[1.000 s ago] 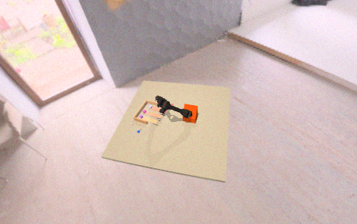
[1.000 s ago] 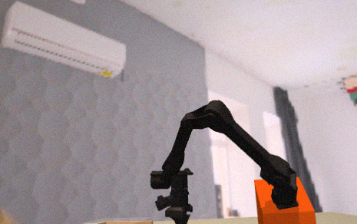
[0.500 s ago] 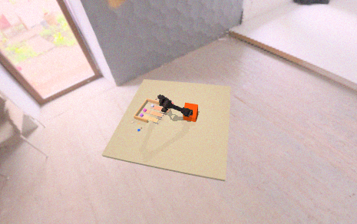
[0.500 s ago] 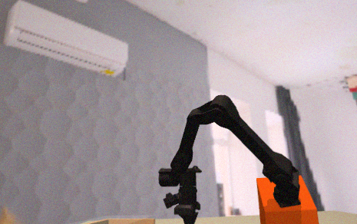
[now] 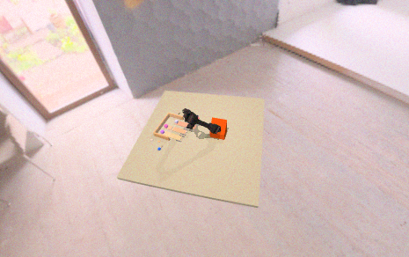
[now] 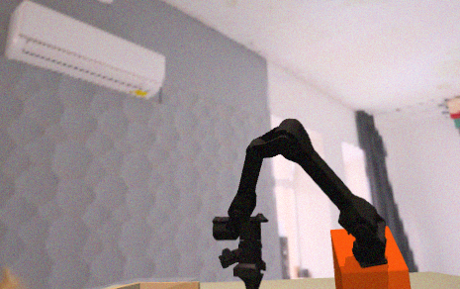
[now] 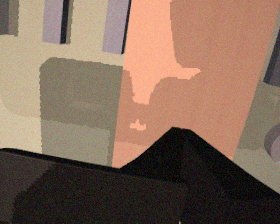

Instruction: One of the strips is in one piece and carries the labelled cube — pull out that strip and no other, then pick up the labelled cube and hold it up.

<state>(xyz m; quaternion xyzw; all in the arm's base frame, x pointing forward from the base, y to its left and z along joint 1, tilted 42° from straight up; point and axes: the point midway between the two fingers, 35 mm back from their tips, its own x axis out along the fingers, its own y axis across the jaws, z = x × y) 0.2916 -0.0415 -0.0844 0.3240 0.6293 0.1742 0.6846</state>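
Black six-joint arm (image 5: 201, 123) reaches from its orange block base (image 5: 218, 128) across the tan square bench (image 5: 222, 176) to the open wooden frame (image 5: 163, 125). Black parallel-jaw gripper (image 6: 248, 277) points down, low over the salmon-coloured flat strips (image 5: 178, 130) lying in the frame; jaws pressed fully together, nothing between them. In the wrist view a wide salmon strip (image 7: 191, 63) lies directly under the closed tip, grey-purple bars (image 7: 118, 10) beside it. Two small magenta-purple cubes (image 5: 164, 128) sit at the frame's far-left side; which is labelled, cannot tell. Small blue cube (image 5: 159, 149) lies outside the frame on the bench.
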